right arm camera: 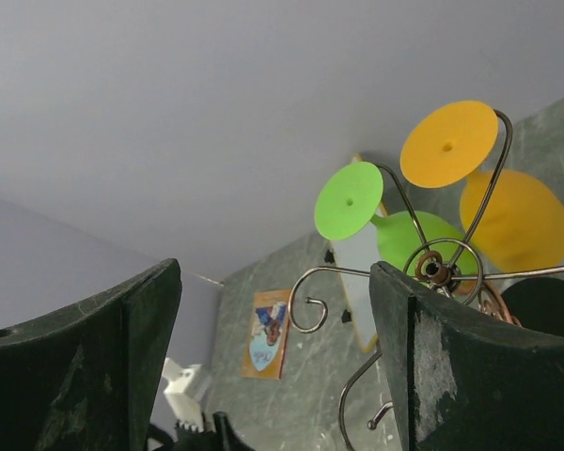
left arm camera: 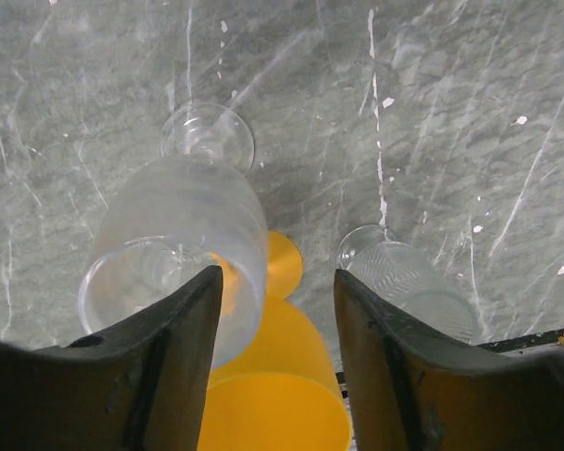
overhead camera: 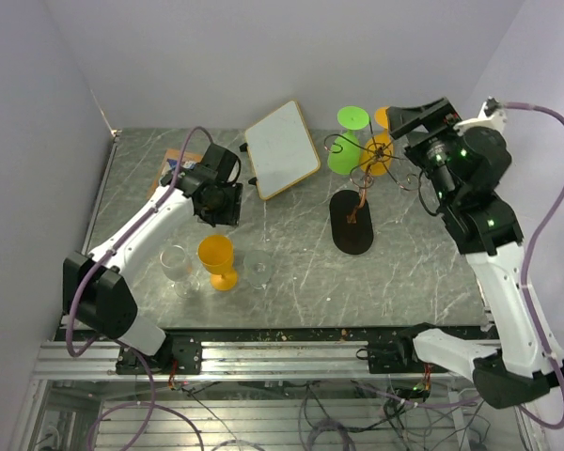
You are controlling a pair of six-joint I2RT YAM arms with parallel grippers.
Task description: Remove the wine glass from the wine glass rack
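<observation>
Jaws of the left pincer are seen parted, with nothing gripped between them — directly beneath the gap an orange goblet is stood upright on the marbled table. Under the finger at the left of that wrist view a clear glass is found, and under the other finger a second clear glass, both upright and close beside the goblet. Farther off, the right pincer is held wide and empty. Ahead of it, toward the finger at the right of its view, the wine glass rack is stood on its black base; whether that finger touches the wire cannot be told. Two glasses are hung upside down from the wire arms — a green wine glass nearer the gap, an orange wine glass above the right-hand finger. Beyond the rack a white board is propped up at a tilt.
</observation>
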